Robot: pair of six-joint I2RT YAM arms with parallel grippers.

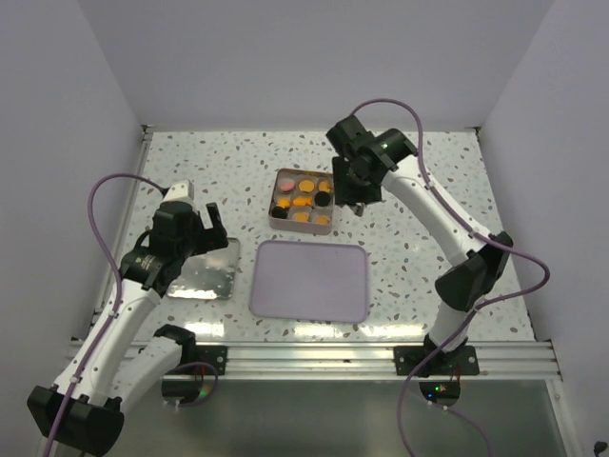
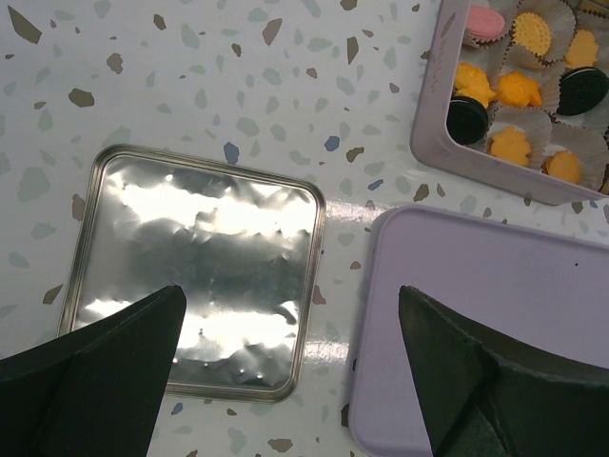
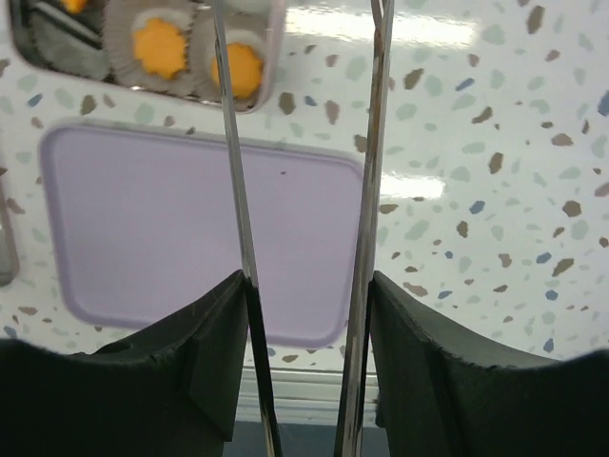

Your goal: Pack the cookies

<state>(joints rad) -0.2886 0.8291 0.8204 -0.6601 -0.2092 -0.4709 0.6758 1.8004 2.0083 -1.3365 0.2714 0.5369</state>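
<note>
Laboratory test cell: plain white walls enclose a speckled terrazzo-patterned table on the left, right and far sides; two arms are bolted to an aluminium rail along the near edge.

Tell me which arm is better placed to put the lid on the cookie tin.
Probably left. The left end effector hangs open right over the metal lid. The right end effector, carrying long tweezers, sits beside the filled tin, away from the lid.
</note>
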